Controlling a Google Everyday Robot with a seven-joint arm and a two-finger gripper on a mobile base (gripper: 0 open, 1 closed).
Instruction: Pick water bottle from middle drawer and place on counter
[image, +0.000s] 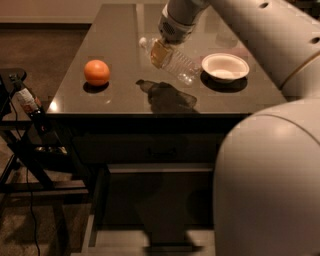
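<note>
The water bottle (172, 61) is clear and ribbed, held lying sideways a little above the counter (120, 95), its pale cap to the left. My gripper (161, 50) is shut on the water bottle near its neck end, over the middle of the counter. The bottle's shadow falls on the counter just below it. The middle drawer (100, 200) stands pulled out below the counter's front edge; only its left wall and part of its dark floor show, the rest is hidden by my arm.
An orange (96, 72) sits on the counter's left part. A white bowl (225, 67) sits on the right, close to the bottle's base. A black metal stand (25, 150) with a dark bottle (30, 102) is at the left. My arm fills the right side.
</note>
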